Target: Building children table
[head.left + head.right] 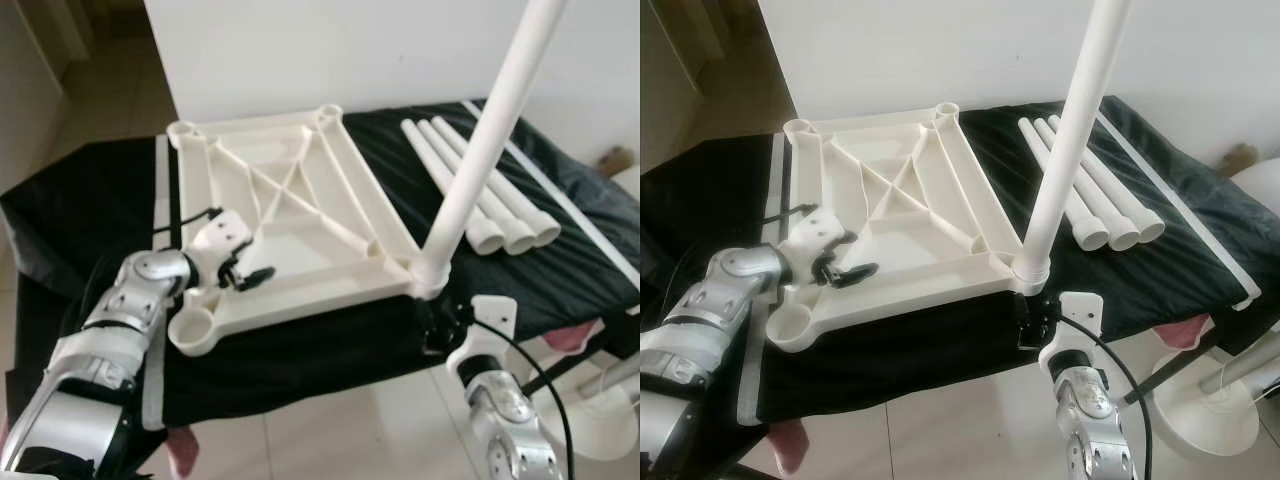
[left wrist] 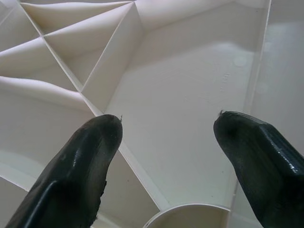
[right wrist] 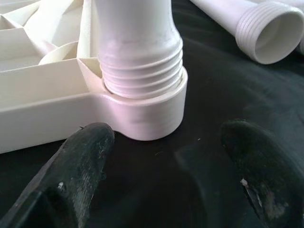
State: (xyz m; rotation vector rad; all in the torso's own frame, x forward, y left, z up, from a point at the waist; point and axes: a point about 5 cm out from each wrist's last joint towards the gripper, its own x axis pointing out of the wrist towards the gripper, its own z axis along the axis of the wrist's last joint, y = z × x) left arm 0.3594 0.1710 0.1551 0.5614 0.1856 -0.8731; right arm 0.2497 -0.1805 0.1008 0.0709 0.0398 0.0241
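White plastic tabletop (image 1: pixel 290 215): lies upside down on a surface draped in black cloth (image 1: pixel 560 270), ribbed underside up, with round leg sockets at its corners. Table leg (image 1: pixel 485 150): one white tube stands in the near corner socket of the tabletop on the robot's right, leaning away toward the upper right; in the right wrist view its threaded end (image 3: pixel 140 61) sits partly in the socket, several thread rings still exposed above the collar. Empty socket (image 1: pixel 195 328): at the near corner of the tabletop on the robot's left. Spare legs (image 1: pixel 480 195): three white tubes lie side by side on the cloth, to the right of the tabletop and apart from it, open threaded ends toward the robot. Left gripper (image 1: pixel 245 272): fingers spread, resting over the ribbed underside just beyond the empty socket, holding nothing. Right gripper (image 3: pixel 168 156): fingers spread, low over the cloth just in front of the standing leg's socket, not touching it. White wall (image 1: pixel 350 50): behind the tabletop.
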